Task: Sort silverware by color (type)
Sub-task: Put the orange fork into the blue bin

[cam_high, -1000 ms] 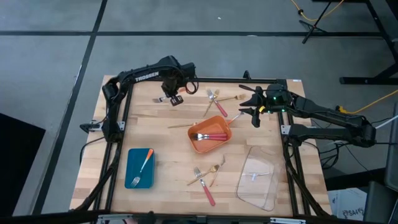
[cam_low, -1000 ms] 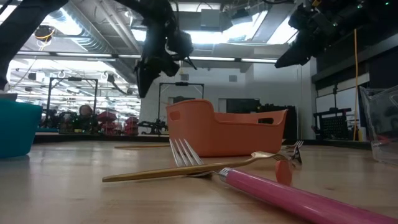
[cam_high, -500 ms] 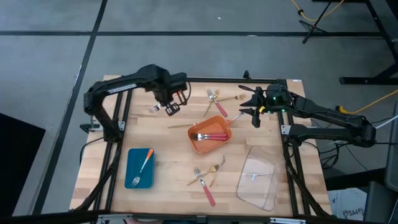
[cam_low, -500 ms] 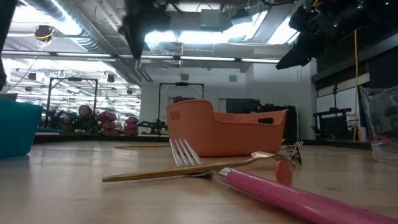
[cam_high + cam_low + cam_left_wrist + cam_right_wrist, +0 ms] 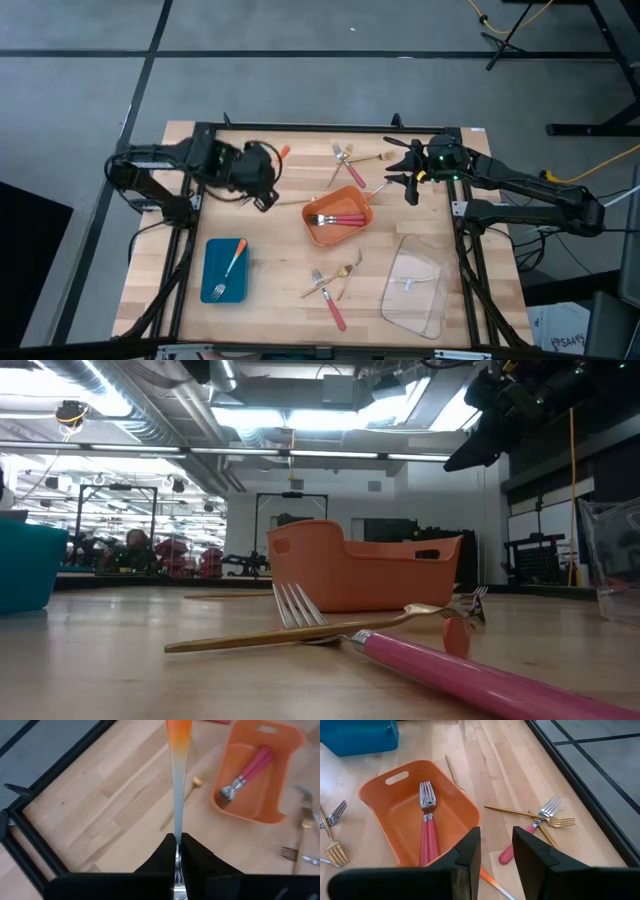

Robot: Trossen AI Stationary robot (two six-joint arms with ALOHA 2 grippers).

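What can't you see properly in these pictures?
- Orange-handled silver fork: left wrist view, its prongs sit hidden between the shut left pincer.
- Clear plastic tray: low view, cut off by the edge.
- Blue plastic tray: low view, cut off too; its inside is hidden by its wall.

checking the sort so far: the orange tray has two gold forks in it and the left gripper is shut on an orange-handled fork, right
Not quite. The orange tray holds two pink-handled forks, not gold ones; the right wrist view shows them clearly. The rest stands: the left gripper is shut on an orange-handled fork.
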